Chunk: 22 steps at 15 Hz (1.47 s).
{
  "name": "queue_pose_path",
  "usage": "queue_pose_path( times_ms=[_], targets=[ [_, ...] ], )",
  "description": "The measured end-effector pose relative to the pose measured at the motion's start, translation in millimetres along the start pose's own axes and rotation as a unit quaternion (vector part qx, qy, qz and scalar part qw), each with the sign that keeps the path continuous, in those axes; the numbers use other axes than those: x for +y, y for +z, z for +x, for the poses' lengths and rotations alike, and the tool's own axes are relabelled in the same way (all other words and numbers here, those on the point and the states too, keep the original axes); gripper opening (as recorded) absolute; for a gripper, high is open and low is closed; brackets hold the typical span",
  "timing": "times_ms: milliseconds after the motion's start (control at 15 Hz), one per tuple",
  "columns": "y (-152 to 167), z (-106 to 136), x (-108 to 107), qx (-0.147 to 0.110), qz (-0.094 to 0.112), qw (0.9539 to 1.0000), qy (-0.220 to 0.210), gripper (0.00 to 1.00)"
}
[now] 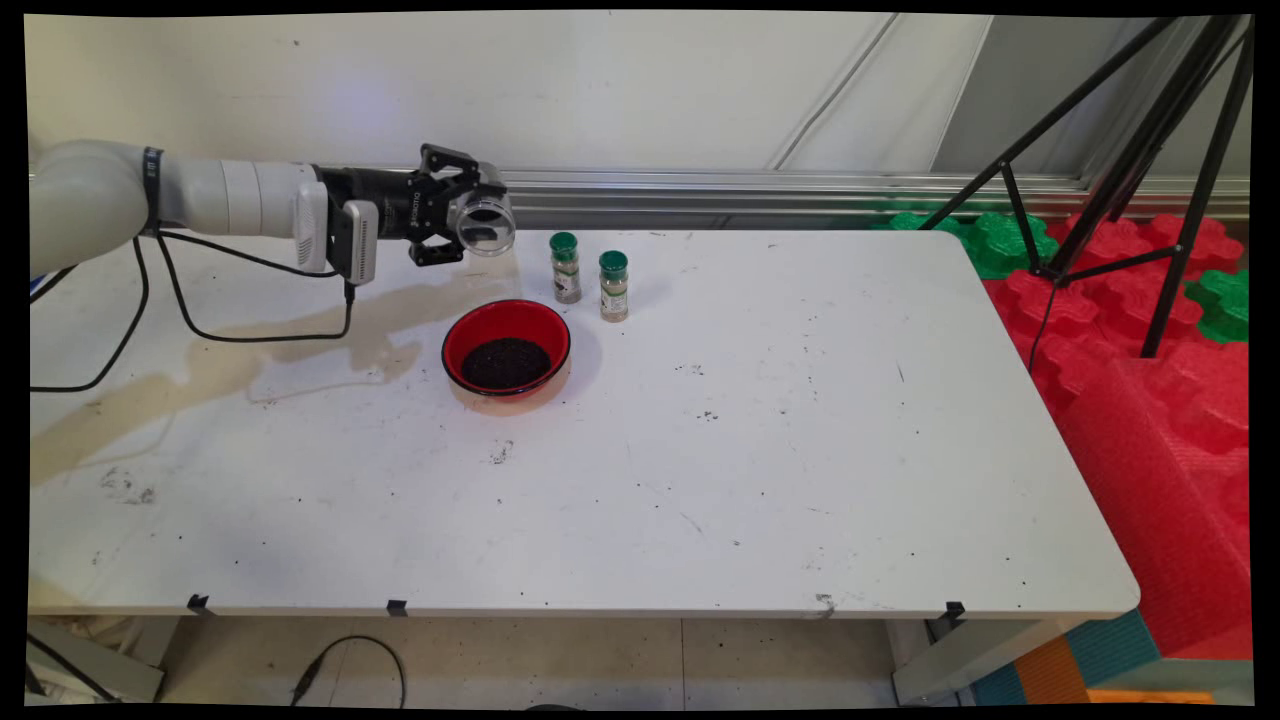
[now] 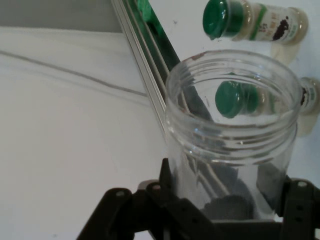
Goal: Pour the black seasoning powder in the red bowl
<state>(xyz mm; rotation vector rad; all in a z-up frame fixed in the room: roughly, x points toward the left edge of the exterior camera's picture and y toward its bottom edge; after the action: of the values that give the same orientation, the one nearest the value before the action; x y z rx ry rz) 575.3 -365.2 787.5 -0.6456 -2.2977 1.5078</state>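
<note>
Reaching in level from the left above the white table (image 1: 760,470), with black cables (image 1: 150,320) drooping beneath the arm to the tabletop. Black gripper (image 1: 462,212) pinching a clear plastic jar (image 1: 486,222) between its two fingers, held on its side in the air with the open threaded mouth facing the front, tilted down. In the hand view, gripper (image 2: 227,200) clamped on the lower body of the jar (image 2: 232,135), linkage showing at both flanks; a little dark residue left at the jar's bottom and some specks clinging to the inner wall. Just below and slightly right of the jar, resting on the table, a red bowl (image 1: 506,348) with a heap of dark grains (image 1: 505,362) in its middle; jar lifted clear of the bowl, not touching it. Further right, behind the bowl, two small spice bottles with green caps, standing upright and close together: the left spice bottle (image 1: 565,267) a little farther back, the right spice bottle (image 1: 614,286) just beside it. Seen past and through the jar in the hand view (image 2: 250,22) (image 2: 237,98). Scattered dark crumbs (image 1: 700,390) on the tabletop right of the bowl. Beyond the table's right edge, red and green foam blocks (image 1: 1150,330) and a black tripod (image 1: 1150,160).
</note>
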Motion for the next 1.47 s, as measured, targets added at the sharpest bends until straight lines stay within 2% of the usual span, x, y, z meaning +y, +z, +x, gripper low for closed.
queue_pose_path(
  times_ms=[400,733,1133,1467],
  targets=[
    [-0.2,2.6,0.5,0.004,0.006,0.9978,0.066,0.00],
    [-0.7,5.1,0.3,0.010,0.013,0.9919,0.126,0.00],
    [-1.4,7.6,-0.8,0.016,0.022,0.9834,0.179,0.00],
    [-2.2,9.6,-3.1,0.022,0.033,0.9712,0.235,0.00]
  ],
)
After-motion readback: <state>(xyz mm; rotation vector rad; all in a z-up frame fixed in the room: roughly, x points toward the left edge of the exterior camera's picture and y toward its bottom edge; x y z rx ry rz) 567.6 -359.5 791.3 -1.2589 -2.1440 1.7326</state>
